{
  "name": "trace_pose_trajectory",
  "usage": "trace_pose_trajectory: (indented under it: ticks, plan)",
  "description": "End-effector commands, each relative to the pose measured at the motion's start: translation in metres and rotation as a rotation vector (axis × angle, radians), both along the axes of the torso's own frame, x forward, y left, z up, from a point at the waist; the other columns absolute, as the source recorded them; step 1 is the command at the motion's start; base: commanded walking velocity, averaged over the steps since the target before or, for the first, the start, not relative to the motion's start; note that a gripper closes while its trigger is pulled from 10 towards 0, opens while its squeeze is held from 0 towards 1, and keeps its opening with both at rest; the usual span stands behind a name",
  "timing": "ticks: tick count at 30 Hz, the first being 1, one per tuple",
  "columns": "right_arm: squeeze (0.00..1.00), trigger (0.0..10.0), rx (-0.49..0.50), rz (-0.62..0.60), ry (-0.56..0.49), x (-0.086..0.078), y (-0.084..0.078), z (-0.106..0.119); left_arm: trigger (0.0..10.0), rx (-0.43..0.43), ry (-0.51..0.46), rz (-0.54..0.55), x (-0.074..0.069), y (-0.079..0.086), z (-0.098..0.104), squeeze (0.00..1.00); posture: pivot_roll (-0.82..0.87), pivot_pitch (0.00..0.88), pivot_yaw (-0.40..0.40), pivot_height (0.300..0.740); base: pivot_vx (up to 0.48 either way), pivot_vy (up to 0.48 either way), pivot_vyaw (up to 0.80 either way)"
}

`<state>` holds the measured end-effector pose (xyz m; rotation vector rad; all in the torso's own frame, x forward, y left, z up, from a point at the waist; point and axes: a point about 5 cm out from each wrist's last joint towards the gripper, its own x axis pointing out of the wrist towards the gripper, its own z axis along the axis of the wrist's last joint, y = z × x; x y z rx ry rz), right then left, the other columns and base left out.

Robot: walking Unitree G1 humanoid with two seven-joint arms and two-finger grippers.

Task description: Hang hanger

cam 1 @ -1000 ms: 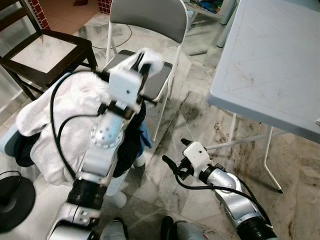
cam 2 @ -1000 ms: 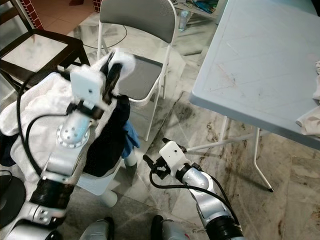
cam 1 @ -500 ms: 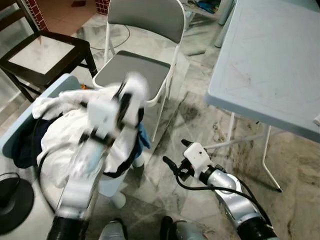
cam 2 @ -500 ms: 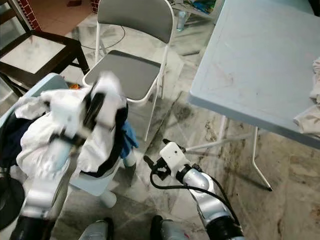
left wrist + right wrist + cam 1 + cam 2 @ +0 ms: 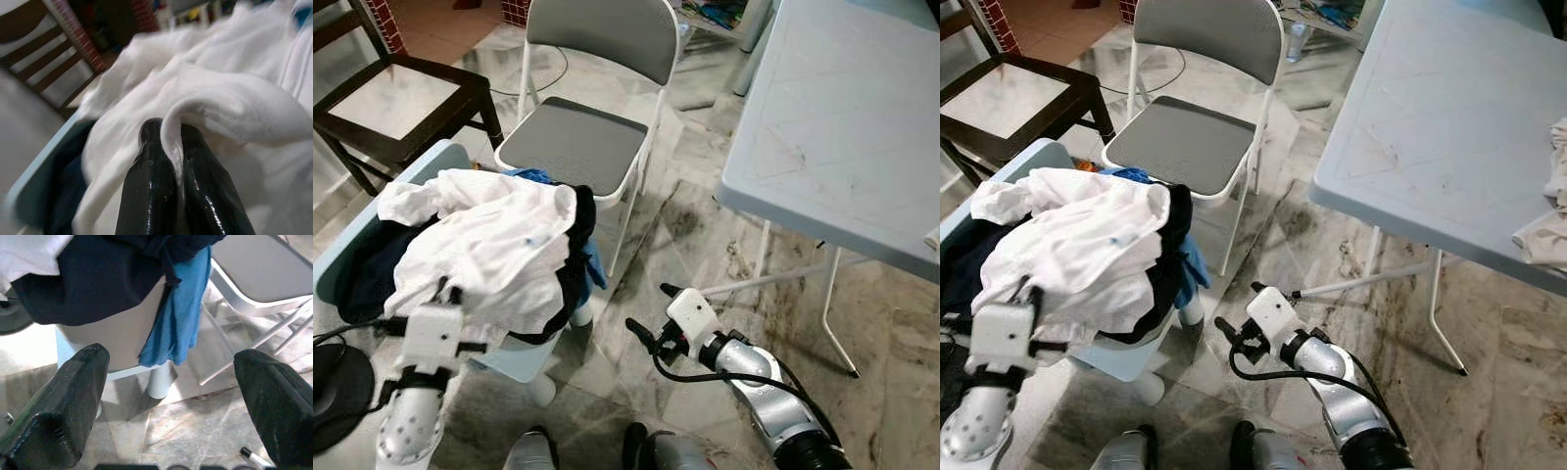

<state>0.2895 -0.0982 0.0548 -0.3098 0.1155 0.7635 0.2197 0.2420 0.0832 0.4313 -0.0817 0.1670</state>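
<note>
Down beside the laundry pile (image 5: 489, 245), left pincer (image 5: 164, 147) has dropped, pinching white cloth (image 5: 230, 105).

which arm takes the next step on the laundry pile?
Left. Its end effector is shut on a fold of the white garment at the pile's near edge. The right end effector is open, low over the floor, beside the pile.

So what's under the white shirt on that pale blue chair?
Under the white shirt lie a dark garment and a blue cloth. Anything deeper in the pile is covered. The left tool pinches the shirt.
</note>
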Motion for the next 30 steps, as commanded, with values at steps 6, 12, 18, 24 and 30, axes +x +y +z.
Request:
trace_pose_trajectory:
  ticks: [6,12,18,24,30]
  plan:
    - [0.00,10.0,-0.012,0.006,0.027,-0.005,-0.002,-0.008,0.0,0.020,0.051,0.022,-0.007,0.003,-0.016,0.00,0.28,0.276,-0.122,0.740,0.000,0.000,0.00]
    - [0.00,10.0,-0.008,-0.012,0.018,-0.005,-0.004,-0.007,0.0,-0.007,-0.026,-0.094,0.019,-0.030,0.002,0.00,0.26,0.274,-0.107,0.740,0.000,0.000,0.00]
    - [0.00,10.0,0.020,-0.084,-0.008,-0.002,-0.014,-0.001,0.0,0.001,-0.164,-0.318,0.047,-0.079,0.045,0.00,0.23,0.290,-0.079,0.740,0.000,0.000,0.00]
    - [0.00,10.0,0.152,-0.259,-0.063,0.006,-0.018,0.017,0.0,-0.038,-0.076,-0.527,0.062,-0.113,0.045,0.00,0.17,0.261,-0.074,0.740,0.000,0.000,0.00]
    - [0.00,10.0,0.307,-0.520,-0.067,0.011,-0.044,0.023,0.0,-0.238,-0.011,-0.521,0.072,-0.126,0.032,0.00,0.14,0.228,-0.035,0.740,0.000,0.000,0.00]
